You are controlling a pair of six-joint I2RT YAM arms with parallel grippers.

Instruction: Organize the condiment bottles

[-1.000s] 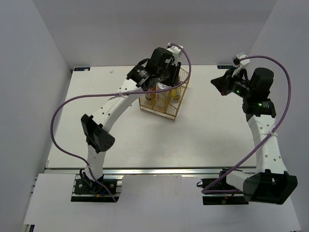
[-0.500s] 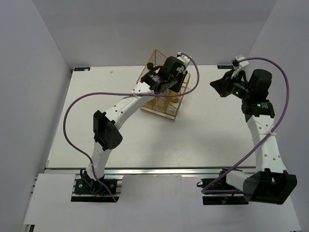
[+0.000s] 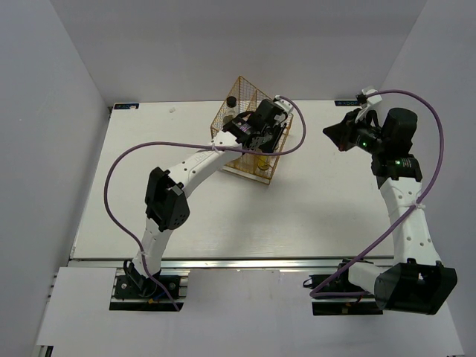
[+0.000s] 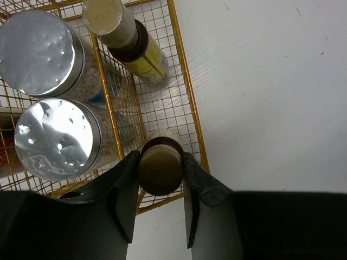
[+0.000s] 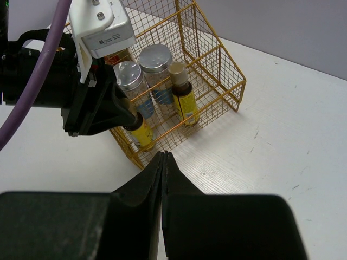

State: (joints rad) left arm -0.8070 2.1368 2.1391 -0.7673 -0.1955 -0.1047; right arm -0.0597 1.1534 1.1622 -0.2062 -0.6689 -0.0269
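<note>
My left gripper is shut on the cap of a yellow bottle that stands in the near right corner of the gold wire basket. A second yellow bottle with a brown neck stands farther back in the basket, also seen in the right wrist view. Two white bottles with silver tops stand to the left in the basket. A red label shows at the left edge. My right gripper is shut and empty, held in the air right of the basket.
The basket stands at the back middle of the white table. White walls close in the table at the back and both sides. My left arm reaches across the table to the basket.
My left arm has moved down over the basket's right side, and its gripper now holds a yellow bottle in the basket. The right arm has hardly moved.
</note>
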